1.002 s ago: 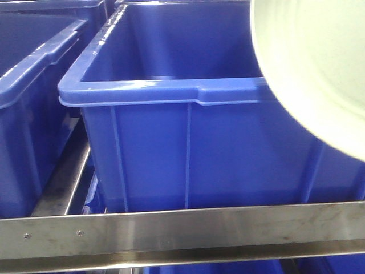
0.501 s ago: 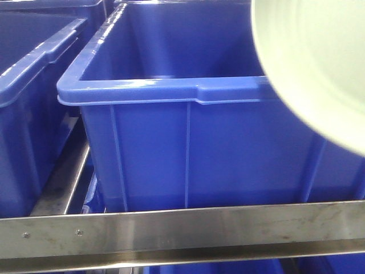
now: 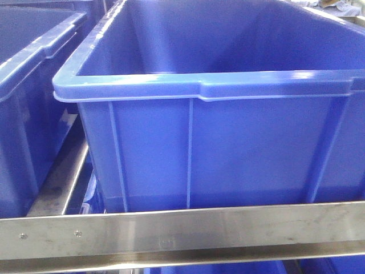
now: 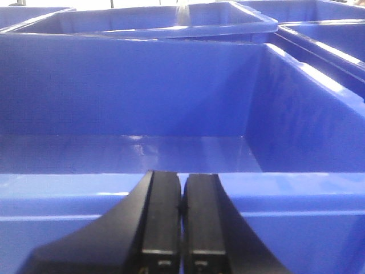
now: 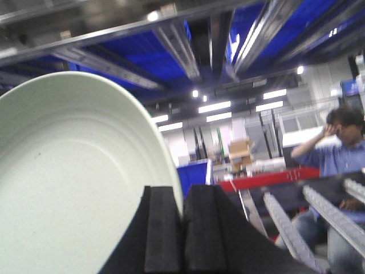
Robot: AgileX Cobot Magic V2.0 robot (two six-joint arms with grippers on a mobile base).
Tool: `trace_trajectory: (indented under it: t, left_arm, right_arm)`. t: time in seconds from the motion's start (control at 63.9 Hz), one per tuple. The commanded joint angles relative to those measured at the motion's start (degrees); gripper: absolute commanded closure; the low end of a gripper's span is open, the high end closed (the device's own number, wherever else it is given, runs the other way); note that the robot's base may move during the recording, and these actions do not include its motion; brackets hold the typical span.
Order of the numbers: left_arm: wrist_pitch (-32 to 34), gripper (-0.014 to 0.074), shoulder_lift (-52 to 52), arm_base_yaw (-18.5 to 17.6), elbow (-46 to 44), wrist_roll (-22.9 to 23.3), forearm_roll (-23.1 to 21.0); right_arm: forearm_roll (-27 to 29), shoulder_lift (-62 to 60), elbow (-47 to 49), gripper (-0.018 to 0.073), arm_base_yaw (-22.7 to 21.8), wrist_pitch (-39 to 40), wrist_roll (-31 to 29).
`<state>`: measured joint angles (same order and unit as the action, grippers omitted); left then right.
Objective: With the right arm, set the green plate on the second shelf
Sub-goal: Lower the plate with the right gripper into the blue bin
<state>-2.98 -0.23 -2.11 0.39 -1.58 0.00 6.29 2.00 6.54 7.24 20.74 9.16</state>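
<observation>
Green plate (image 5: 74, 182), pale, round, matte, tilted on edge; rim in rt pincer (image 5: 181, 208)

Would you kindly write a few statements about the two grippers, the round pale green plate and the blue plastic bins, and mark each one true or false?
1. The right gripper is clamped on the rim of the round pale green matte plate. True.
2. The left gripper holds a plate as well. False: its fingers are shut together on nothing.
3. The plate lies inside the large blue plastic bin in the front view. False: no plate shows in that view.
4. A brushed steel rail runs across in front of that bin. True.
</observation>
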Motion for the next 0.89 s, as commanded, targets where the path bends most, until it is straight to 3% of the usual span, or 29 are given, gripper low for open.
trace_trajectory:
  t: [0.0, 0.188, 0.485, 0.658, 0.767, 0.877]
  left_arm:
    - [4.6, 0.0466, -0.9, -0.1, 2.3, 0.1, 0.0]
    - [4.6, 0.0466, -0.9, -0.1, 2.3, 0.1, 0.0]
    - [4.6, 0.0466, -0.9, -0.1, 2.3, 0.1, 0.0]
    - [4.6, 0.0466, -0.9, -0.1, 2.3, 0.1, 0.0]
    - [4.6, 0.0466, -0.9, -0.1, 2.3, 0.1, 0.0]
    - [4.6, 0.0466, -0.9, -0.1, 2.3, 0.1, 0.0]
  right_arm:
    - [-0.2, 5.7, 4.5, 0.0505, -0.3, 3.6, 0.9]
    - [-1.3, 21.1, 12.2, 0.0505, -0.3, 3.7, 2.0]
    - [-14.0, 52.0, 30.5, 0.0505, 4.5, 7.5, 6.5]
    - [-14.4, 66.8, 40.7, 0.0497, 6.7, 5.1, 6.9]
    - [-14.4, 73.2, 45.8, 0.0410, 6.7, 4.3, 8.0]
    - [-14.4, 77.1, 49.8, 0.0247, 6.7, 3.7, 11.0]
